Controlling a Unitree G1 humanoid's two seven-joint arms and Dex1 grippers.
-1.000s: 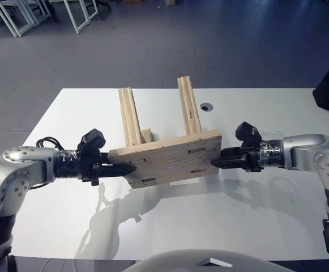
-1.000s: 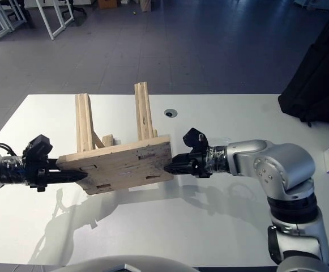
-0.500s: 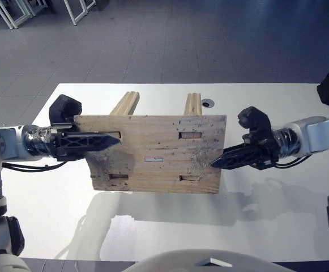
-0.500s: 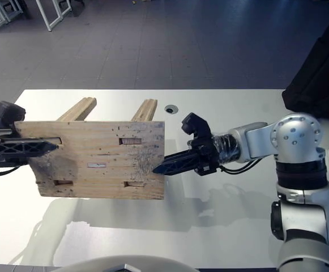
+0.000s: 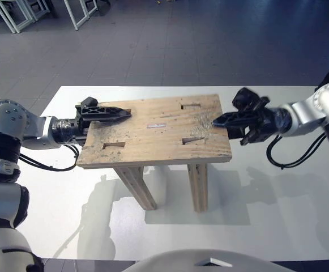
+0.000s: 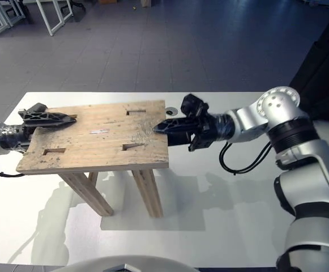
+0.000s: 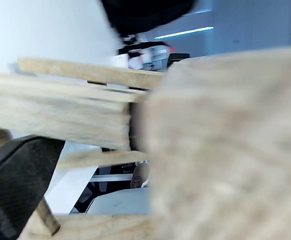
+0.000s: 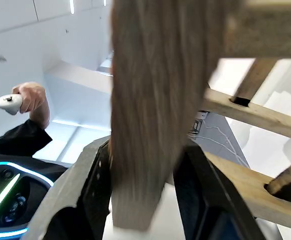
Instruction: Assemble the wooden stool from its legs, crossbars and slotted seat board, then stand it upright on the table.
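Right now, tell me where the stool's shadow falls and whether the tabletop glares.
Left eye view: the stool casts a soft shadow on the table, beneath it and toward the robot; no glare. Right wrist view: its seat board is backlit.

Bright, even indoor light from overhead, white table [image 5: 277,192] faintly glossy, soft grey shadow of the wooden stool [image 5: 153,133] falling toward its near edge, floor [image 5: 181,45] beyond dimmer, ceiling strip lights [image 8: 71,6] glowing.

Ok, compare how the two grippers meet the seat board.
The left gripper is open at the seat board's far left corner; the right gripper grips it at its right edge. The left gripper reaches well over the top; the right gripper barely overlaps it. Only the right one clamps it.
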